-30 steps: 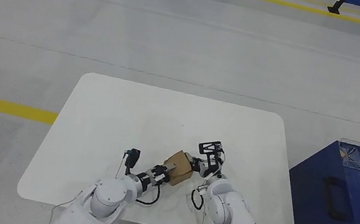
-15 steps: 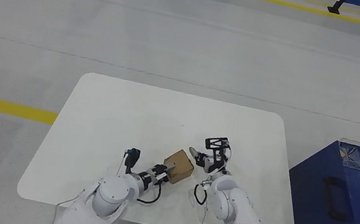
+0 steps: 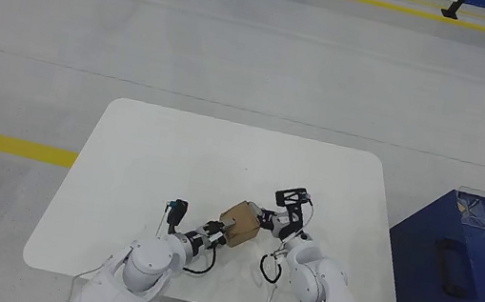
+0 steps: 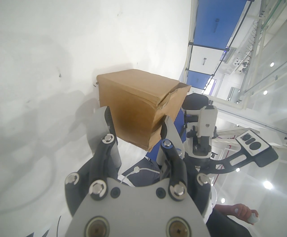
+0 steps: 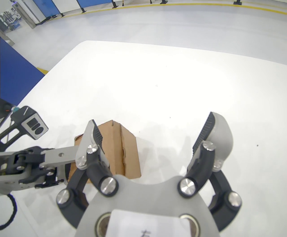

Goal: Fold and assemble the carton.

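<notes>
A small brown carton (image 3: 240, 222) lies on the white table (image 3: 173, 159), near its front edge. In the left wrist view the carton (image 4: 134, 96) has a torn, partly raised flap at its far end. My left gripper (image 4: 136, 123) is shut on the carton's near end, one finger on each side. My right gripper (image 5: 152, 119) stands wide open with nothing between its fingers. The carton (image 5: 125, 150) sits low beside one of its fingers (image 5: 95, 134), close to it. From above, the right gripper (image 3: 267, 220) is at the carton's right end, opposite the left gripper (image 3: 221, 232).
A blue cabinet (image 3: 452, 283) stands off the table's right side with a clear plastic container (image 3: 477, 207) on it. The table's front edge (image 3: 199, 294) runs just behind both arms. Bare table surface stretches to the back and left.
The right gripper drew a little away from the carton to the right, then came back close to its end. The left gripper kept hold and the carton hardly shifted.
</notes>
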Motion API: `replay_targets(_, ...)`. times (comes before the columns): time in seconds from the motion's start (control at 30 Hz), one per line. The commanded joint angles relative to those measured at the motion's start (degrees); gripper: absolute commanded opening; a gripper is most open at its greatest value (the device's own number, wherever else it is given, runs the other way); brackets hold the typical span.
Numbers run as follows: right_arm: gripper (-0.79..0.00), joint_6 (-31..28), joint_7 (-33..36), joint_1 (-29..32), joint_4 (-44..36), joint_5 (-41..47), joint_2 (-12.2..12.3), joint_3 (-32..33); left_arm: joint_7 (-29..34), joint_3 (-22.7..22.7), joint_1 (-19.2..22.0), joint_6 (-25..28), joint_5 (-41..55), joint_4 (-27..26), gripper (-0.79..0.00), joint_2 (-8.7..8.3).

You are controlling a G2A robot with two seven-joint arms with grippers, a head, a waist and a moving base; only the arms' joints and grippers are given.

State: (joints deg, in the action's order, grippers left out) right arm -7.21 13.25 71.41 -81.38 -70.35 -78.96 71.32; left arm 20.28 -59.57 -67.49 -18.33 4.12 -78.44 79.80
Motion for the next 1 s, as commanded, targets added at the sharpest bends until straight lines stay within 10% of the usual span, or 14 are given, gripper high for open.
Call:
replay_targets(0.0,0.0,1.8,0.6,-0.3,0.8,-1.9,0.0,-0.5,0.0,-0.1,0.0,0.0,0.0,0.0,-0.416,0.0)
replay_targets(0.23,0.0,5.5,2.3,-2.7,4.3,-2.2,-0.6,-2.3,-0.1,-0.4,-0.5,0.7,0.2,-0.6,-0.4,-0.05)
replay_targets(0.57,0.0,7.1,3.6,-3.9,5.5,-3.2,-0.9,-3.3,-2.0,-2.2,-4.8,7.2,-3.3,-6.9,-0.012,-0.87)
replay_targets(0.7,0.0,6.1,2.7,-3.3,3.6,-1.0,-0.6,-1.5,-6.7,-2.3,-7.6,16.3,-11.1,-10.1,0.0,-1.44)
replay_targets(0.97,0.0,10.3,5.3,-6.9,7.1,-0.9,-0.7,0.2,-6.7,-2.3,-7.6,16.3,-11.1,-10.1,0.0,-1.44)
